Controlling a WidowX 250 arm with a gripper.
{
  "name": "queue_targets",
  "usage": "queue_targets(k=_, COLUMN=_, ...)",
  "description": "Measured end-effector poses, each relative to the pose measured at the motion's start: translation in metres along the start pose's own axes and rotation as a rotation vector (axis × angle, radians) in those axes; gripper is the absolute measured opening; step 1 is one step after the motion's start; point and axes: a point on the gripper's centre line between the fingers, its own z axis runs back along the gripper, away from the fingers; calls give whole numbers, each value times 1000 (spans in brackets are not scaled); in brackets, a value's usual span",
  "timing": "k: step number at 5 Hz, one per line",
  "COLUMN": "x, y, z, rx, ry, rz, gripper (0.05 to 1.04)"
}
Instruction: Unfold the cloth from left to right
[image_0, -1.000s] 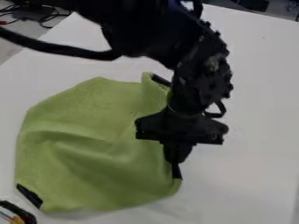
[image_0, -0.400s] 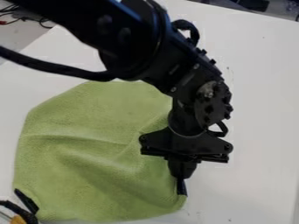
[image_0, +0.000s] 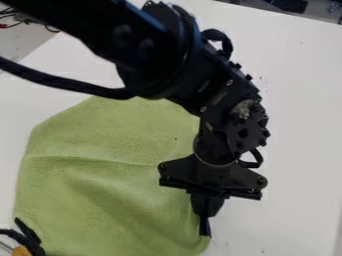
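- Our green cloth (image_0: 100, 175) lies on the bench (image_0: 300, 150), mostly spread, softly creased.
- We have the gripper (image_0: 204, 227) clamped on its right edge; likely the spreading pull.
- Next, we should ease rightward, then release.

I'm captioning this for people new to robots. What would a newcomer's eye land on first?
Probably the big black robot arm, slanting down from the upper left. Next comes the green cloth, lying over the lower left of the white table, with the arm's gripper at its lower right edge.
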Motion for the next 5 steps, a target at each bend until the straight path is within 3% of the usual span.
queue_targets(k=2, x=-10, y=-5, z=5, rx=-31, ry=48, rz=-36, gripper=79)
queue_targets(k=3, x=-12, y=-5, z=2, rx=-47, ry=42, rz=-60, gripper=235)
queue_targets(k=5, x=-12, y=-7, z=2, rx=-60, ry=39, rz=-84, gripper=815)
